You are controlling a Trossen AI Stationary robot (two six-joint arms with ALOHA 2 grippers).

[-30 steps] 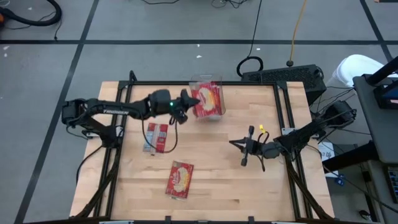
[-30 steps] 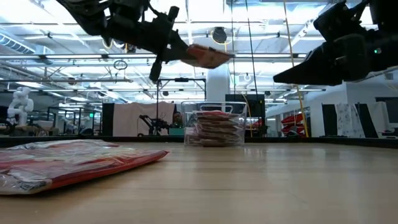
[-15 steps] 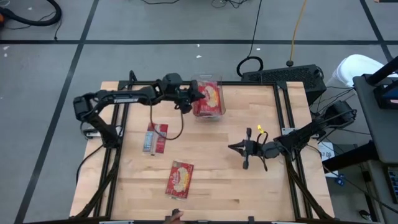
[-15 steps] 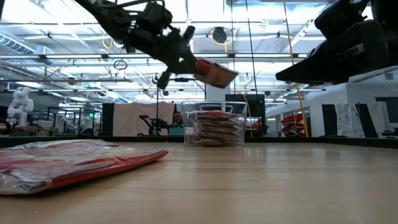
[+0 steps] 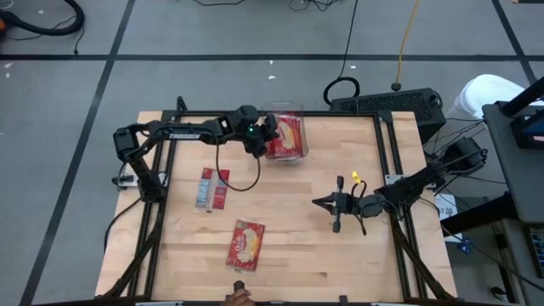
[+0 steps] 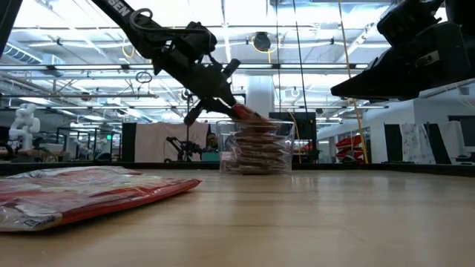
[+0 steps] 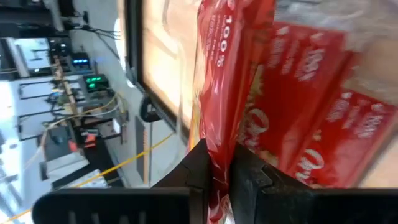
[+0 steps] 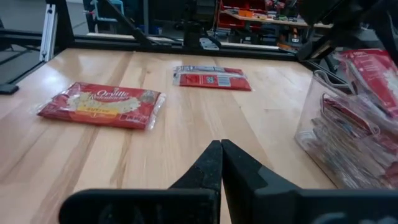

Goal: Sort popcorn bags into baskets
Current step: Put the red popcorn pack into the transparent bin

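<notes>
— Two packets still lie on the table, well apart. Where is the third?

— Clenched in my left pincer. A second ago I carried that bag high above the bin; now I have brought it down onto the stack inside, its end touching the top packets.

— So it's nearly sorted?

— By my judgement, yes; only letting go remains. The other loose packet sits nearer my side.

— And your right pincer?

— Pressed shut on nothing, waiting low over the table's right half.
</notes>
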